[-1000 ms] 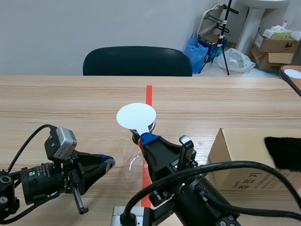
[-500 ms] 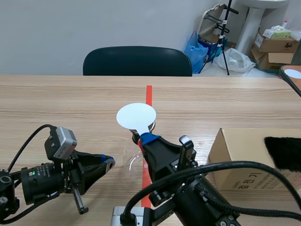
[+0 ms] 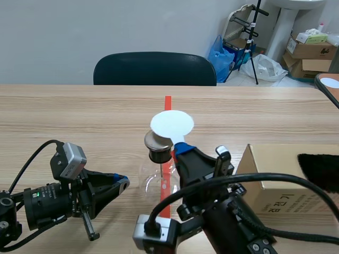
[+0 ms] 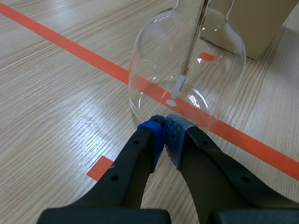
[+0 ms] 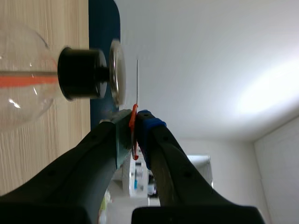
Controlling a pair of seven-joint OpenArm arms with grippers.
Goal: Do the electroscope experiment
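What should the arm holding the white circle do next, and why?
Probably keep moving the white disc away from the metal cap of the flask: the right gripper holds the disc just beside the cap, with a gap showing between them.

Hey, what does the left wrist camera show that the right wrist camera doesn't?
Only the left wrist view: the left gripper, fingers shut on nothing, just short of the glass flask, the rod inside it, and the cardboard box corner. Only the right wrist view: the black stopper, the metal plate and the edge-on white disc held in the right gripper. Both: flask, orange tape, table.
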